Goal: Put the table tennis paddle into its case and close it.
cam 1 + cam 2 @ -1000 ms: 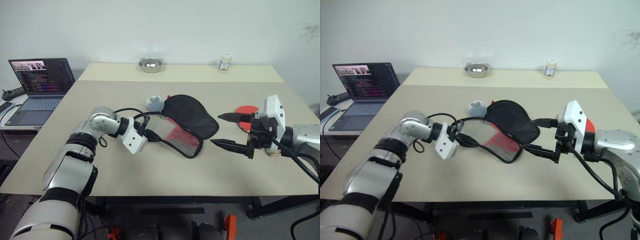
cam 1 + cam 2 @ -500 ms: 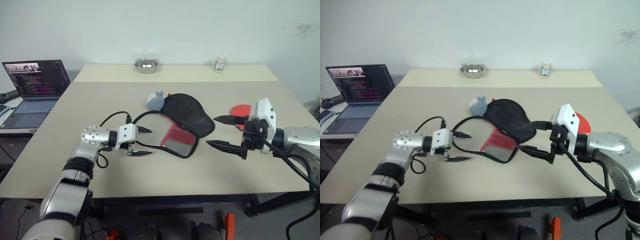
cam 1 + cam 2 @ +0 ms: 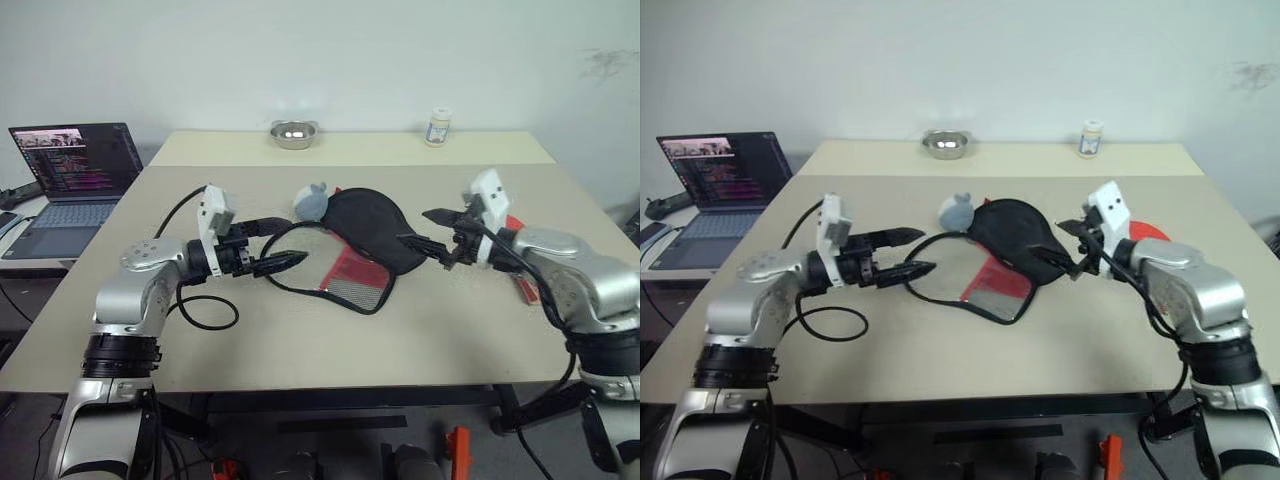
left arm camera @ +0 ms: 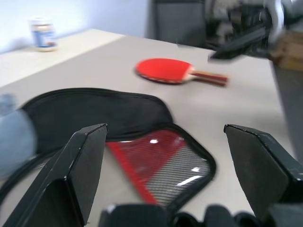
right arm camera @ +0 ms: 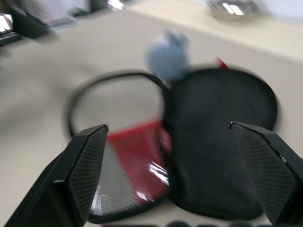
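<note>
The case (image 3: 372,226) lies open mid-table, its black half to the right and its red mesh half (image 3: 349,279) toward me, with a black loop of edging (image 3: 283,236) to its left. The table tennis paddle (image 4: 164,69) lies flat on the table beyond the case, red face up; from the head, a red sliver of it (image 3: 1151,232) peeks out behind my right wrist. My left gripper (image 3: 290,240) hovers open above the table, pointing at the loop, with nothing between its fingers. At the black half's right edge, my right gripper (image 3: 413,226) is open and empty.
A small grey-blue rounded object (image 3: 313,200) sits against the case's far left edge. At the table's back stand a metal bowl (image 3: 292,132) and a small white bottle (image 3: 437,126). A laptop (image 3: 70,170) sits on a side desk at the left.
My left gripper let go of the case's edging, opened, rolled and rose off the table. My right gripper moved in from beside the paddle to the case's right edge.
</note>
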### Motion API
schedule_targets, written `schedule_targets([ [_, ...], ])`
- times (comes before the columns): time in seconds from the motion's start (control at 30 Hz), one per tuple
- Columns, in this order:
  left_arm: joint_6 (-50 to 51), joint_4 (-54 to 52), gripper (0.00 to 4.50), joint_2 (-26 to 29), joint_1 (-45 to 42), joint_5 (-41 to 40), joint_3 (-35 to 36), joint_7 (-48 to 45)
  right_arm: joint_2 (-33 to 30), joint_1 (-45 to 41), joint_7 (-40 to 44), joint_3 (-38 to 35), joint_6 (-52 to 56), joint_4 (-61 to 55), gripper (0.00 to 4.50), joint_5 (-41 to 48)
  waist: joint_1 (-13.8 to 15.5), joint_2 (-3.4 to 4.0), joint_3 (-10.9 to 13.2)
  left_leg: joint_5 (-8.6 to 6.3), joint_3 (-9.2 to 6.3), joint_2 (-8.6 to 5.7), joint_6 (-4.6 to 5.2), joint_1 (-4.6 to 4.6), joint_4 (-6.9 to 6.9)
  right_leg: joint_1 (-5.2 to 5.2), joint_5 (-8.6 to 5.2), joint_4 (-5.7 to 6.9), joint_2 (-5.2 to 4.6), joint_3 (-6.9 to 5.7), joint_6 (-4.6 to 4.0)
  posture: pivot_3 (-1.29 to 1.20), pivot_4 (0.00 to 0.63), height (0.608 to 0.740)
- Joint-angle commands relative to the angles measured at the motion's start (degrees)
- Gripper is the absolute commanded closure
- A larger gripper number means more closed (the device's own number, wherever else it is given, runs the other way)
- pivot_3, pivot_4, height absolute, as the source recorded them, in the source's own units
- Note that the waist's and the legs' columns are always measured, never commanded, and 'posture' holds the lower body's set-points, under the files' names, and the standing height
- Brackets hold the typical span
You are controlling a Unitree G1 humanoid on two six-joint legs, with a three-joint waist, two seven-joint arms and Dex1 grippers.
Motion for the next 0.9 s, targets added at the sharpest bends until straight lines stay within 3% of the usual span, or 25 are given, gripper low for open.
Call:
schedule_targets([
  [0.03, 0.04, 0.4, 0.22, -0.21, -1.27, -0.83, 2.35, 1.79, 3.91, -4.7, -3.24, -0.61, -4.67, 9.52, 0.0, -4.31, 0.01, 0.0, 0.0, 0.01, 0.01, 0.0, -0.02, 0.0, 0.0, -0.01, 0.0, -0.01, 0.0, 0.01, 0.0, 0.0, 0.15, 0.74],
  [0.27, 1.21, -1.19, 0.22, 0.16, -1.16, -1.63, 1.95, 0.72, 11.38, -13.74, -8.0, -0.78, -13.17, 34.7, 0.0, -12.63, -0.07, 0.01, 0.01, 0.03, 0.05, -0.01, -0.07, -0.04, -0.04, -0.06, 0.01, -0.07, 0.0, 0.04, -0.01, 0.0, 0.15, 0.74],
  [0.43, 2.99, -3.8, 0.22, 0.44, -1.24, -2.21, 1.44, 0.0, 14.38, -21.41, -10.39, -3.28, -24.84, 56.51, 0.0, -15.85, -0.44, 0.03, 0.02, 0.04, 0.1, 0.0, -0.09, -0.05, -0.06, -0.1, 0.01, -0.08, 0.0, 0.11, -0.01, 0.0, 0.15, 0.74],
  [0.73, 7.25, -8.29, 0.22, 2.12, -0.56, -5.62, 2.32, -2.24, 16.92, -25.39, -6.92, -2.09, -34.4, 69.06, 0.0, -22.11, -1.38, 0.07, 0.04, 0.03, 0.11, 0.01, -0.1, -0.05, -0.07, -0.1, 0.01, -0.11, 0.01, 0.15, -0.01, 0.0, 0.15, 0.74],
  [0.9, 8.37, -9.47, 0.17, 2.2, -0.76, -6.15, 2.01, -1.18, 18.09, -24.74, -5.85, -1.25, -36.89, 70.13, 1.57, -25.05, -1.46, 0.08, 0.05, 0.03, 0.12, 0.02, -0.1, -0.02, -0.06, -0.1, 0.01, -0.08, 0.03, 0.16, -0.01, 0.0, 0.15, 0.74],
])
